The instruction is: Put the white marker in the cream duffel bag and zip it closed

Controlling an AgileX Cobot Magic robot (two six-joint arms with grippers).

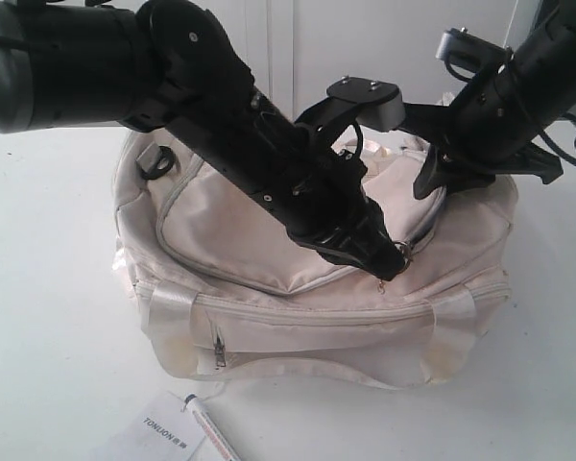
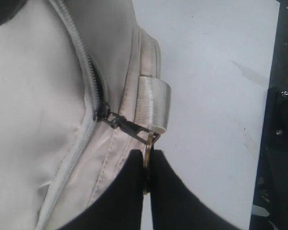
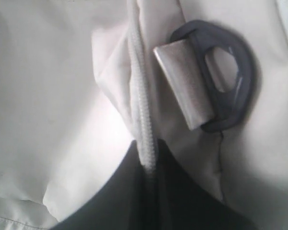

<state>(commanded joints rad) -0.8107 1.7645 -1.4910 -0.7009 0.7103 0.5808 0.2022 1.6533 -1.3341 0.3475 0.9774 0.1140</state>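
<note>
Gold metal, the ring pull [image 2: 148,143] is clenched in the left pincer [image 2: 147,165]. The right pincer [image 3: 146,160] grips the zip seam of the cream duffel bag [image 1: 230,221]. The white marker [image 1: 211,430] lies outside, on the table below the nearer left pincer, its barrel slanted, with the bag's front wall between

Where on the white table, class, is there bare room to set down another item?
Bare white table lies left of the cream fabric duffel bag, and in front of it, right of the slim white marker. Crowded: over the bag, where the black left arm and right arm reach, and front-left by the flat paper tag.
</note>
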